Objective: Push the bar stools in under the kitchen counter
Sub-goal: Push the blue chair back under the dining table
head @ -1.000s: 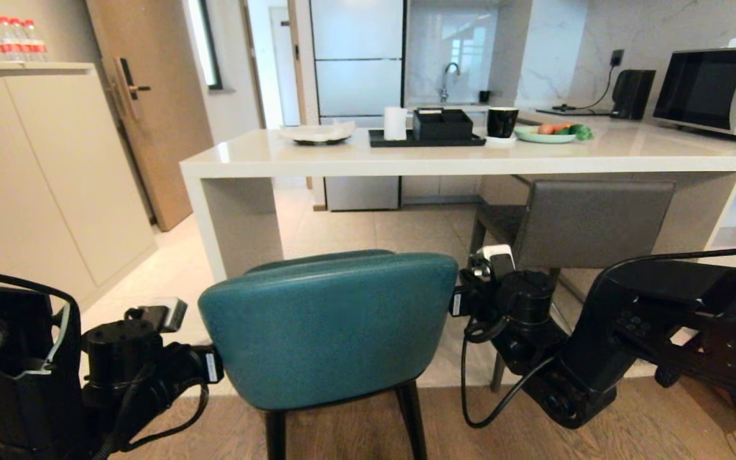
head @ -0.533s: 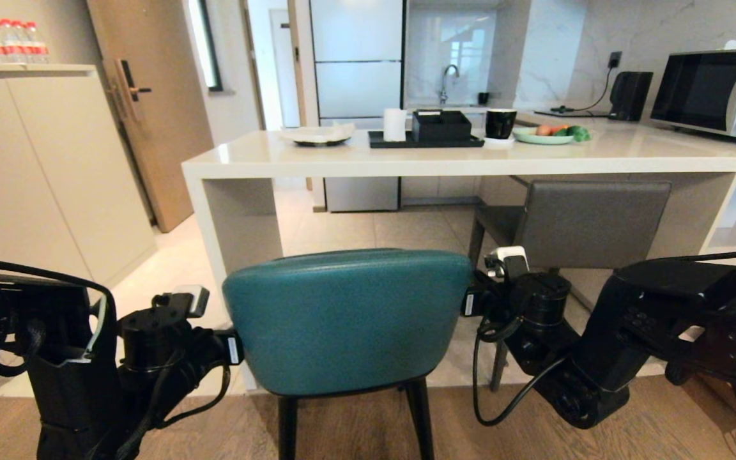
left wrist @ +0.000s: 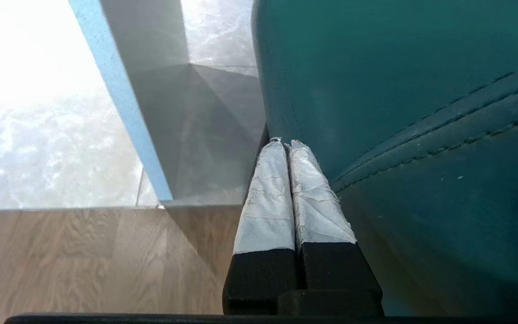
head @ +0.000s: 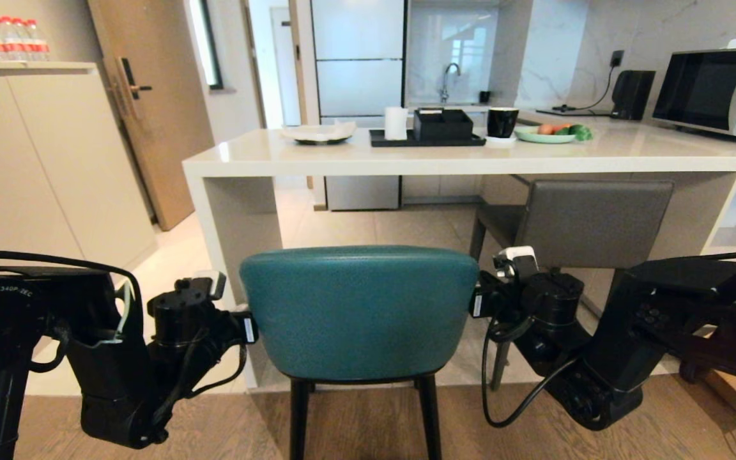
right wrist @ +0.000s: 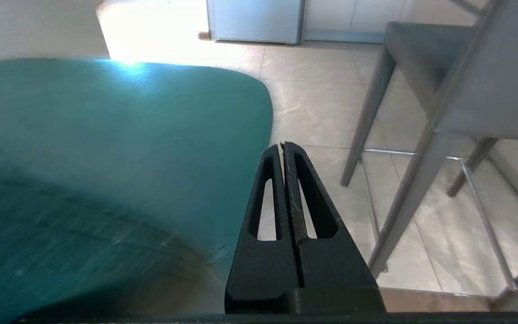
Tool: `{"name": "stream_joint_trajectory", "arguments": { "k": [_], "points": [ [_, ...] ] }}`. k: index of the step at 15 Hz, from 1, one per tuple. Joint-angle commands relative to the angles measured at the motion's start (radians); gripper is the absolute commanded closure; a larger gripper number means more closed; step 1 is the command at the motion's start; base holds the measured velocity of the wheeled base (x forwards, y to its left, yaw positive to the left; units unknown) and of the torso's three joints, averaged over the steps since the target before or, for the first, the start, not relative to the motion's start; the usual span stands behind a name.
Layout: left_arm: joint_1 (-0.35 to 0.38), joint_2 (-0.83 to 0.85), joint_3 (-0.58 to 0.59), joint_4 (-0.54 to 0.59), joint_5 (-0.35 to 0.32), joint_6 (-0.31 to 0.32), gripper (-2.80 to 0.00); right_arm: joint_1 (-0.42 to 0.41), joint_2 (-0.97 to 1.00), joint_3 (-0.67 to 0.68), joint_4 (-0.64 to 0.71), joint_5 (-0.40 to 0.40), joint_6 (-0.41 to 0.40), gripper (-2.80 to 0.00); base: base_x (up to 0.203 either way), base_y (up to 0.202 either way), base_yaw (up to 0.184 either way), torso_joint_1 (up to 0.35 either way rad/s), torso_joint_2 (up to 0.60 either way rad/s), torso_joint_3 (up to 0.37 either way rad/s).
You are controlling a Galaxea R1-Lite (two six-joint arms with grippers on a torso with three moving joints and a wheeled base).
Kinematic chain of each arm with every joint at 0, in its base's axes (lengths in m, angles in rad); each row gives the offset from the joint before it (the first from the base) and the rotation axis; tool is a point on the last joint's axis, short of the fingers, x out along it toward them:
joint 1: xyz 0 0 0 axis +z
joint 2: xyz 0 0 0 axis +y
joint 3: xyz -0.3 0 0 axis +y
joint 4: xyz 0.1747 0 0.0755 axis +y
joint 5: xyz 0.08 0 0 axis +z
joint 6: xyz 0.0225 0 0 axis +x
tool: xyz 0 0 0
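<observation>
Teal stool: stands on the wood floor right in front of the counter's open end, its rounded back facing the camera, thin black legs below; the seat has not gone under the slab.
Grey stool: to the right, tucked in under the counter, its boxy back just below the slab's edge.
Counter: long cream slab with a slab side leg at its left end; a black tray, a black mug, a roll of paper, plates and a microwave stand on top.
Left gripper: at the teal stool's left side; its two taped fingers are pressed together with nothing between them, and they lie alongside the leather of the seat-back, touching or all but touching its curved edge.
Right gripper: at the teal stool's right side; both black fingers are closed flat against each other, empty, with the seat-back just beside them and the grey stool's legs beyond.
Stool against jaws: the teal back sits between the two grippers, one on each flank; neither has hold of it.
Floor: wood planks under the robot, pale tile under the counter.
</observation>
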State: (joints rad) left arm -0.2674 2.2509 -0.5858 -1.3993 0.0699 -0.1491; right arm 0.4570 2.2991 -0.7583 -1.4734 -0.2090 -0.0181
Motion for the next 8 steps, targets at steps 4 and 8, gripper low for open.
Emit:
{"name": "stream_joint_trajectory", "arguments": {
  "k": [4, 8],
  "points": [
    [0.017, -0.012, -0.119, 0.066, 0.008, 0.026, 0.0, -0.01, 0.01, -0.011, -0.009, 0.011, 0.001, 0.0, 0.0, 0.0, 0.0, 0.0, 0.0, 0.0],
    [0.005, -0.001, -0.039, -0.024, 0.007, 0.026, 0.0, -0.015, 0.044, -0.097, 0.023, 0.014, 0.001, 0.0, 0.0, 0.0, 0.0, 0.0, 0.0, 0.0]
  ]
}}
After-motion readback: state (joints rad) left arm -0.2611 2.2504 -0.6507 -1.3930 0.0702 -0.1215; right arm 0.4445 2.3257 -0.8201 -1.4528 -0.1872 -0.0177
